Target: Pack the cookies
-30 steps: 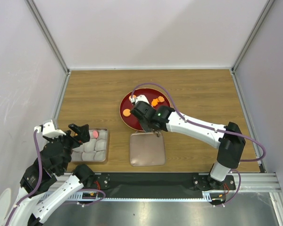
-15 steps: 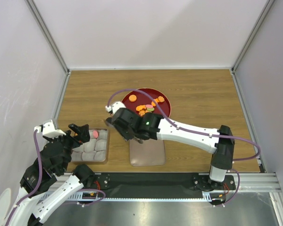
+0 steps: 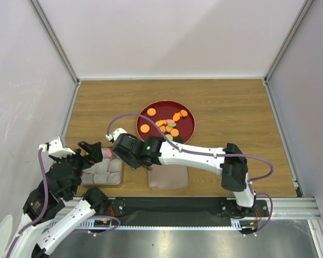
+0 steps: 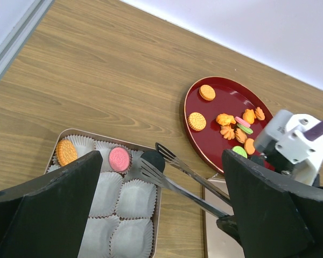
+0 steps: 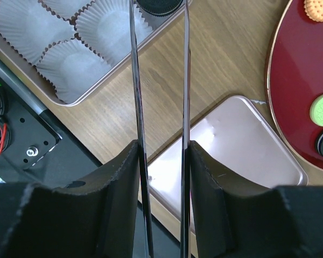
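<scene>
While the left gripper (image 3: pixel 91 150) is hovering by the left side of the tray (image 3: pixel 120 171), fingers spread wide with nothing between them and its pose unchanged from a second ago, the right gripper (image 5: pixel 161 172) is clamping a pair of metal tongs (image 4: pixel 175 172) and reaching across to the tray's far right corner. A second ago it was working at the near rim of the red plate (image 3: pixel 187 128). Half a second ago it was crossing the gap between lid and tray.

The tong tips are now pinching a dark cookie (image 4: pixel 152 159) right beside the pink cookie (image 4: pixel 119 158), while an orange cookie (image 4: pixel 66 152) is sitting in the far left of the paper cups (image 5: pixel 70 64). Whether the dark one is touching its cup cannot be told.

Just right of the tray, the pinkish metal lid (image 5: pixel 231 145) is lying flat on the wooden table (image 3: pixel 231 107). Farther back, the remaining cookies (image 3: pixel 169 126), mostly orange, are lying on the plate. They are showing from above again now that the arm has swung away.

From overhead, the right arm is covering the tong tips, the dark cookie and the lid's far edge. The right wrist camera is cutting the dark cookie off at its top edge. In the left wrist view, that gripper's own fingers are blocking the tray's left cups and most of the lid.
</scene>
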{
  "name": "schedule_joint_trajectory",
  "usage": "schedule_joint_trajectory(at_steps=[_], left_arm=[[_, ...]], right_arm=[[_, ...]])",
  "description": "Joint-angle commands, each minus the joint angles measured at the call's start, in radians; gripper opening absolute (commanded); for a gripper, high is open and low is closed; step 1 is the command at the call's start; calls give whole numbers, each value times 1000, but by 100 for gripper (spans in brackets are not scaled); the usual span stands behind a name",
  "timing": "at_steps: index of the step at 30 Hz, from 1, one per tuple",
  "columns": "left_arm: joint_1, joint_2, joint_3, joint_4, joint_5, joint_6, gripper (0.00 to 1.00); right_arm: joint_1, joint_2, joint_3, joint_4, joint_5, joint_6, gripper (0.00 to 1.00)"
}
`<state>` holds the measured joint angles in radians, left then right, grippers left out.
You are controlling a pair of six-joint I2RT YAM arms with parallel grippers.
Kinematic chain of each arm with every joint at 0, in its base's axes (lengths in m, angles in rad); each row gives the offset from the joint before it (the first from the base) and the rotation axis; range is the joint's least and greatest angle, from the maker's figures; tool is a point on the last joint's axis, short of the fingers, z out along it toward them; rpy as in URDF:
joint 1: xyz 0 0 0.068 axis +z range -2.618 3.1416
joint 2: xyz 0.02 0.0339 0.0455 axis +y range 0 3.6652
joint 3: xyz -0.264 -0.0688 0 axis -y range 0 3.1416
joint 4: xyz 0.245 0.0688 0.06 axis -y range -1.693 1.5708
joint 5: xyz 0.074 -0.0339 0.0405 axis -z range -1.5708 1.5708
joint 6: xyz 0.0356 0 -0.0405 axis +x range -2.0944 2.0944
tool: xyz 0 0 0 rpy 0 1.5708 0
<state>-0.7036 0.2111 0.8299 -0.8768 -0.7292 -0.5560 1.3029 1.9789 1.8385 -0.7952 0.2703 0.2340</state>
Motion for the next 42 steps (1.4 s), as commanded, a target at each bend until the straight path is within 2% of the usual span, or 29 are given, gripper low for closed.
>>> schedule_joint_trajectory(at_steps=[1, 31, 42], left_arm=[[3, 10, -8, 25, -1, 15, 100], [4, 8, -8, 27, 2, 16, 100], [3, 8, -8, 27, 1, 15, 100]], right_arm=[[12, 14, 70, 8, 7, -19, 37], [16, 58, 114, -16, 60, -22, 52], [15, 37, 139, -21, 72, -24, 51]])
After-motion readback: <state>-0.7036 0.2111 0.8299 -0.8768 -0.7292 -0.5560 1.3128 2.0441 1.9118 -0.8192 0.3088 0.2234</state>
